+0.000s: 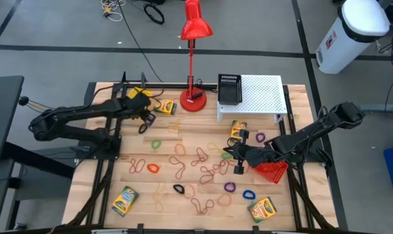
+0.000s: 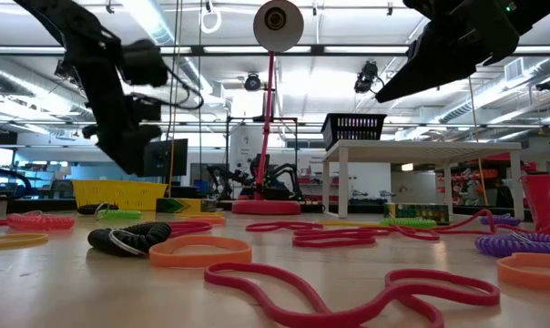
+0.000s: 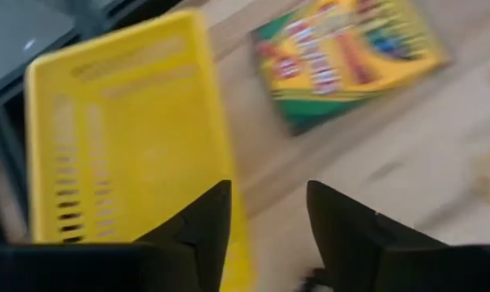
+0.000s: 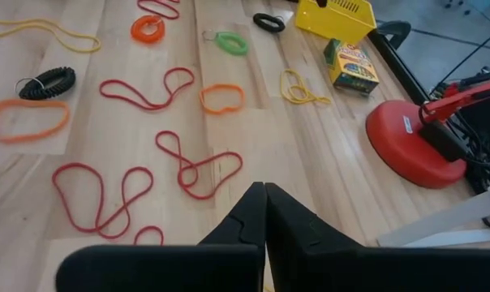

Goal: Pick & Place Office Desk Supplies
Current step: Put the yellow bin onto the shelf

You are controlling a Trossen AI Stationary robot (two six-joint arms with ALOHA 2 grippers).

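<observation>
A: Yellow bin [image 3: 123, 138] sits at the worktop's [image 1: 164, 195] far left corner, crayon box [image 3: 346, 57] just beside it. Left gripper [image 3: 265, 219]?

B: Mine hovers over the bin rim, fingers apart, holding nothing. No drop yet.

A: Right gripper [image 4: 264, 212]?

B: Closed, empty, above the rubber bands [image 4: 198, 166]. Next: pick one.

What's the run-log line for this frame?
left gripper: open, over yellow bin edge | right gripper: shut, empty, above bands | crayon box: beside bin
</observation>
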